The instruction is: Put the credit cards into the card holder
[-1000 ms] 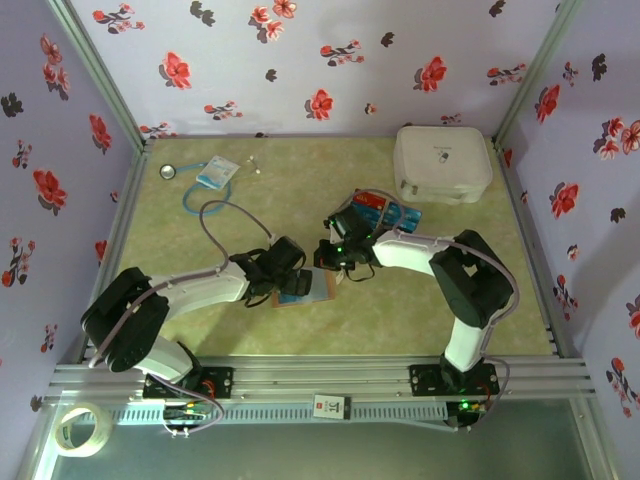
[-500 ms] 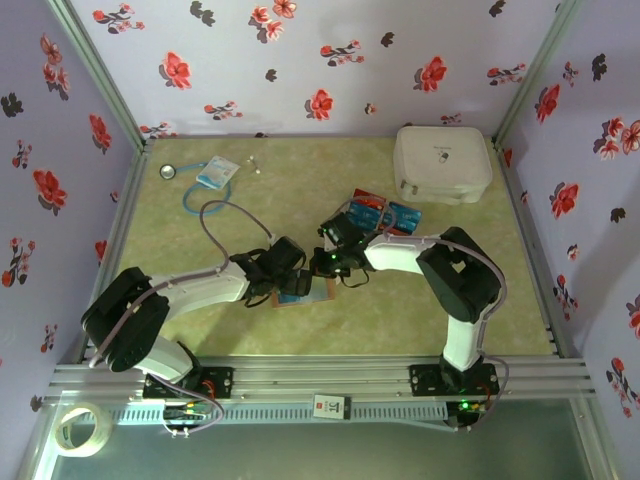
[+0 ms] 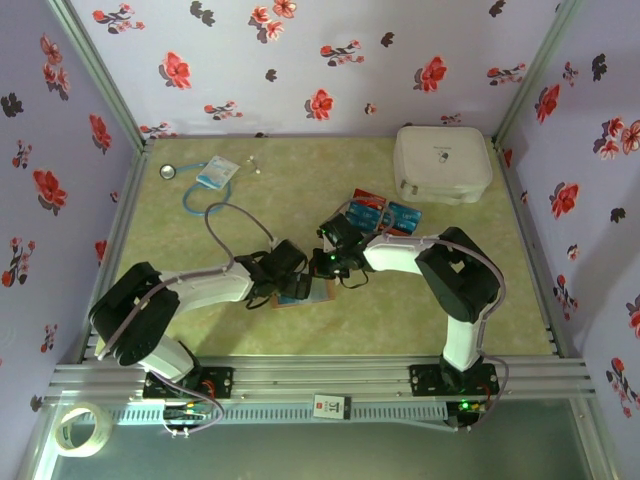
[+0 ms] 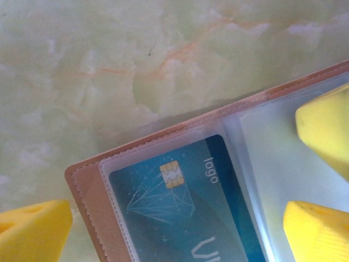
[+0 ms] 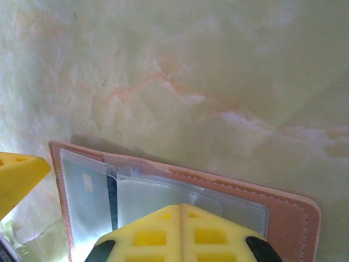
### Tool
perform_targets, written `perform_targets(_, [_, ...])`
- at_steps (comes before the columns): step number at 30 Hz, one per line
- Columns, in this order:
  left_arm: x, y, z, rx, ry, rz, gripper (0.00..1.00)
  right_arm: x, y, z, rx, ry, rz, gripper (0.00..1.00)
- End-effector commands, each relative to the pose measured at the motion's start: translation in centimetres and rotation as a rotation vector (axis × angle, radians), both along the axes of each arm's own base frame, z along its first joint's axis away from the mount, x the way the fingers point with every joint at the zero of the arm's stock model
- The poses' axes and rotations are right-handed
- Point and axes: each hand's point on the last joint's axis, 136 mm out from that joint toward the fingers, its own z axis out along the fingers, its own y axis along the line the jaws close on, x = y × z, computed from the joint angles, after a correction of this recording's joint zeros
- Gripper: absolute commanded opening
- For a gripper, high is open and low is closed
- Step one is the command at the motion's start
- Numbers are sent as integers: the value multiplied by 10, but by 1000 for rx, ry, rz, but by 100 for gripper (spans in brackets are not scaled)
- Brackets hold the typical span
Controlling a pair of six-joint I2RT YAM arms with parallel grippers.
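The tan-pink card holder (image 3: 318,296) lies open on the table near the middle, between both grippers. In the left wrist view the card holder (image 4: 87,191) shows a teal credit card (image 4: 185,202) with a gold chip inside a clear pocket. My left gripper (image 4: 177,221) is open and straddles that pocket. My right gripper (image 5: 182,210) is shut, with its tips pressed down on an empty clear pocket of the card holder (image 5: 283,210). In the top view the left gripper (image 3: 296,284) and right gripper (image 3: 326,267) nearly meet. More red and blue credit cards (image 3: 380,212) lie behind them.
A big white rounded case (image 3: 442,163) stands at the back right. A blue-white packet (image 3: 214,172) with a cord lies at the back left. A tape roll (image 3: 80,428) sits outside the frame at the near left. Flowered walls enclose the table.
The right gripper has moved slightly and lowered onto the card holder, staying shut. The left gripper has stayed open over the holder; its arm shifted slightly.
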Motion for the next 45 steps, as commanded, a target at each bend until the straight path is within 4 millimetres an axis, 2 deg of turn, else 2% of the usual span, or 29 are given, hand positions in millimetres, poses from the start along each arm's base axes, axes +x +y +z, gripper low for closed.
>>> perform_targets(1, [-5,6,-10,36,3,-8,100,2,7,12,22,-8,8,0])
perform_targets(9, [-8,11,-13,39,4,4,100,12,-7,36,31,-59,-32,12])
perform_targets(18, [-7,10,-10,26,-7,7,100,5,-17,24,27,-34,-61,28])
perform_targets(31, [-6,10,-6,17,-16,9,100,-9,-11,2,42,26,-65,33])
perform_targets(36, [-6,10,-7,17,-16,10,100,-12,-13,5,62,26,-83,40])
perform_targets(45, [-6,10,-7,15,-18,11,100,-18,-16,13,90,36,-112,41])
